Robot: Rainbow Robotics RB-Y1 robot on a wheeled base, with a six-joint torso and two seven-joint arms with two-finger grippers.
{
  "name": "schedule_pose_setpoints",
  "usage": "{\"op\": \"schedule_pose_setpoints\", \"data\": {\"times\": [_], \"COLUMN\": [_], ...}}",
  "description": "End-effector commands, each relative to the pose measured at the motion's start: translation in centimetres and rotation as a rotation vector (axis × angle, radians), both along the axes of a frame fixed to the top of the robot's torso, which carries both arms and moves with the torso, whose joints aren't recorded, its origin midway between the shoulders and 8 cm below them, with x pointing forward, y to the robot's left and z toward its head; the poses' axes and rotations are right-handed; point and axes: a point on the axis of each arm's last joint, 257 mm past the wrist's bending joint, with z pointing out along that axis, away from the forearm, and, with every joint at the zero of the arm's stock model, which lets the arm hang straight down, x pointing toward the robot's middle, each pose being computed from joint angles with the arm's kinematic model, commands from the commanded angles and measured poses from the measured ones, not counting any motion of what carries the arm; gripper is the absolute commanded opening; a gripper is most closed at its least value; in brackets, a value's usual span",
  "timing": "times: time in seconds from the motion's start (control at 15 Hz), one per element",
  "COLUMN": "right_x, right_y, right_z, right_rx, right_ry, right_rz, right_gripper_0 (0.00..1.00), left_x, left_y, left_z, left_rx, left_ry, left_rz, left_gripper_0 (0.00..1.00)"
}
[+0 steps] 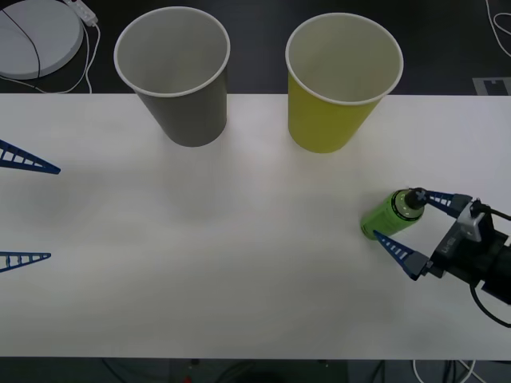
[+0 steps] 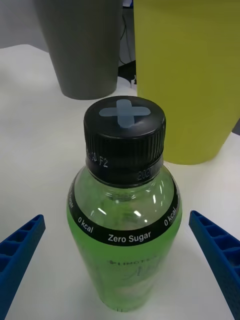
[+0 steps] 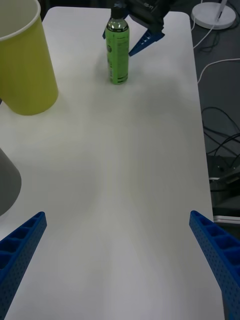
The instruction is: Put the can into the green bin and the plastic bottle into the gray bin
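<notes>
Bottle: small clear plastic bottle of green liquid w/ black cap (image 1: 391,212) stands upright on white table (image 1: 239,263), right side, near yellow-green paper cup (image 1: 342,84); gray paper cup (image 1: 176,76) farther left. I see right gripper (image 1: 409,231) fingers apart, straddling bottle, not touching. Left gripper (image 1: 24,209) spread wide at left edge.

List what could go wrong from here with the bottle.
1. The right gripper is open around the upright bottle, fingers apart from it; an off-centre close may tip the slim bottle.
2. The green bin stands nearer the bottle than the gray bin, so carrying it across could clip the green bin's rim.
The left gripper waits open at the table's left.
</notes>
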Motion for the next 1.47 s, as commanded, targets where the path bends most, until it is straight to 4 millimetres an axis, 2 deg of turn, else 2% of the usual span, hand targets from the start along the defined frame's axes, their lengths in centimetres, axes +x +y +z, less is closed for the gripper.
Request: {"op": "schedule_pose_setpoints", "data": {"times": [0.07,0.47,0.53,0.6,0.67,1.33,1.47], "right_x": [0.4,0.7,0.7,0.7,0.7,0.2,0.0], "right_y": [0.5,0.9,0.9,1.0,1.0,1.6,1.8], "right_z": [0.0,0.0,0.0,0.1,0.2,0.7,1.4], "right_rx": [-0.004,0.000,0.003,0.012,0.019,0.047,0.074], "right_ry": [-0.001,0.003,0.003,0.004,0.006,0.000,-0.005], "right_rz": [0.002,0.002,0.001,0.003,0.002,0.029,0.041], "right_gripper_0": [1.00,1.00,0.84,0.20,0.00,0.00,0.00], "left_x": [0.0,0.0,0.0,0.0,0.0,0.0,0.0], "left_y": [0.0,0.0,0.0,0.0,0.0,0.0,0.0], "left_z": [0.0,0.0,0.0,0.0,0.0,0.0,0.0], "left_rx": [0.000,0.000,0.000,0.000,0.000,0.000,0.000], "left_ry": [0.000,0.000,0.000,0.000,0.000,0.000,0.000], "left_rz": [0.000,0.000,0.000,0.000,0.000,0.000,0.000], "left_gripper_0": [1.00,1.00,1.00,1.00,1.00,1.00,1.00]}}
